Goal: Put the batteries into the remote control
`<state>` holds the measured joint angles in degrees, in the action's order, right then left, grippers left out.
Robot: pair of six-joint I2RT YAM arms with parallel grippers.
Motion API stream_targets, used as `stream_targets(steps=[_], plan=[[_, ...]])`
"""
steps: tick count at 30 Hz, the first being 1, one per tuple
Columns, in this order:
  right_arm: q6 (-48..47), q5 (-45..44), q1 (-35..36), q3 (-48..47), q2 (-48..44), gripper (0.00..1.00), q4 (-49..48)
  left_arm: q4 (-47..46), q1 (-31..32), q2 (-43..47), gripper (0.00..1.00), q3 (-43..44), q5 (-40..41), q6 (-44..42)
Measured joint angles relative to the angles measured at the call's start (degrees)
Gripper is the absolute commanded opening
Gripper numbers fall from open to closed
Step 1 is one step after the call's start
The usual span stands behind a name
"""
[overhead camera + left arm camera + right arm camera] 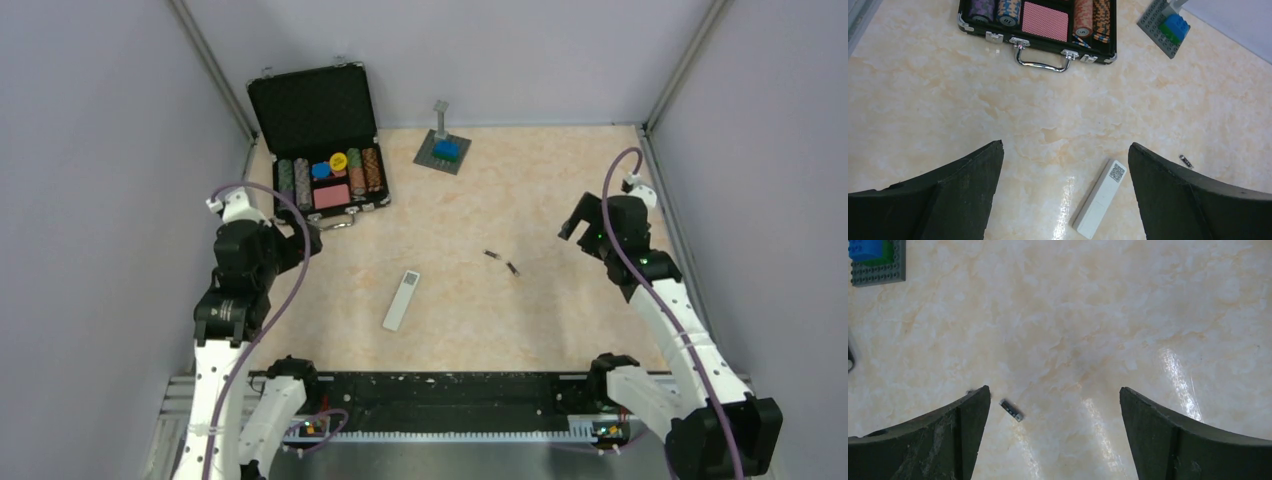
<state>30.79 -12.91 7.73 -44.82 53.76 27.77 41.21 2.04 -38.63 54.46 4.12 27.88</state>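
**Both claws spread, nothing picked up yet**

The marbled table (pixel 560 200) carries an open chip case (pixel 320 140) at the upper left of the overhead view, with a grey brick plate (pixel 443 152) to its right. The left claw (pixel 1065 150) hangs with its jaws spread wide and empty. The right claw (pixel 1054 390) is likewise spread and holding nothing. The remote (pixel 401 300) lies flat and slanted just left of centre, sticker face up. Whether its battery cover is on I cannot tell. The batteries (pixel 512 268) lie right of centre, close together and apart from the remote.

By my judgement the right claw is better placed for a battery. It should come down square across the thin length with its pads low to the table. A gentle close would keep the battery from rolling away, while the left claw steadies the remote.
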Motion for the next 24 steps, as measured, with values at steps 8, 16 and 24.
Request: stream_targets(steps=[8,16,24], plan=[[-0.13,4.46,0.07,-1.11,5.46,0.97,0.02,-10.01,0.0,-0.5,0.99,-7.37,-14.12,-4.66],[2.4,3.58,8.83,-1.03,6.1,0.89,-1.11,-15.82,0.0,-4.9,0.97,-11.52,-23.74,-5.2],[12.02,-5.86,30.62,-5.14,16.33,0.84,-0.2,-15.41,0.04,-2.58,0.97,-11.98,-15.23,-3.28]])
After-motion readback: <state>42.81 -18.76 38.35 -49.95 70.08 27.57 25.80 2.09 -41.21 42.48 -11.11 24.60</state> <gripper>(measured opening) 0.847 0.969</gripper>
